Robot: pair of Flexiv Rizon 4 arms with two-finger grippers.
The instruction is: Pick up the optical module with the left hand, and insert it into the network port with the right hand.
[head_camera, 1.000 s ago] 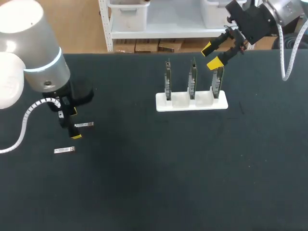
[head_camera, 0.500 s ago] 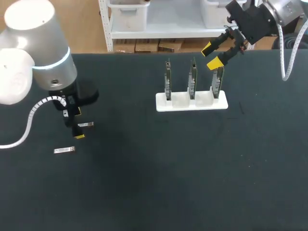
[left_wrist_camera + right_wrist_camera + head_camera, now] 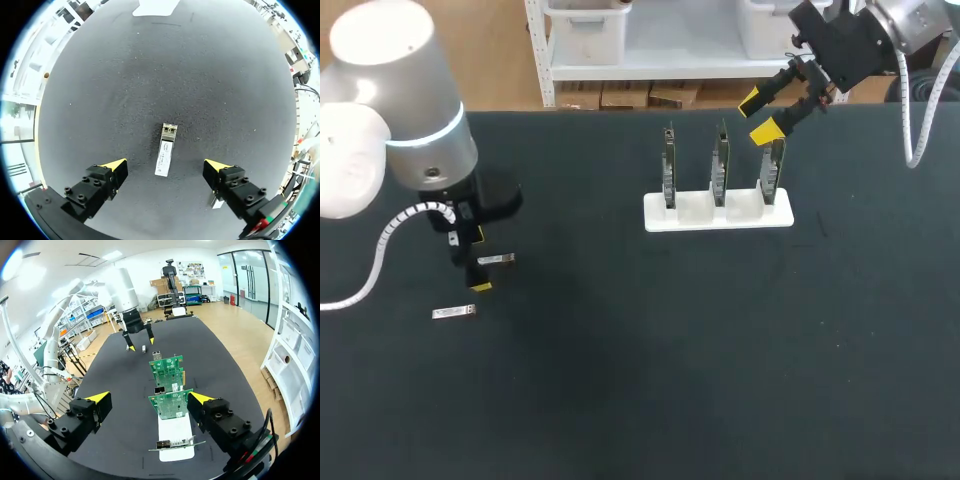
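A small silver optical module point(image 3: 498, 259) lies flat on the black table point(image 3: 620, 380) at the left. My left gripper point(image 3: 480, 259) hovers right over it, open. In the left wrist view the module point(image 3: 166, 150) lies lengthwise between the two yellow-tipped fingers of that gripper point(image 3: 165, 172), touching neither. A white stand point(image 3: 718, 213) holds three upright green network boards point(image 3: 720, 165) at the table's back middle. My right gripper point(image 3: 765, 114) hangs open above the rightmost board; in its own view the boards point(image 3: 167, 372) stand ahead of this gripper point(image 3: 150, 399).
A second silver module point(image 3: 453, 313) lies nearer the table's front left, and shows just beside one finger point(image 3: 217, 204) in the left wrist view. Dark tabletop stretches between the modules and the stand.
My left arm has come down slightly above the module, and is still moving slowly. The right arm and both modules have not moved.
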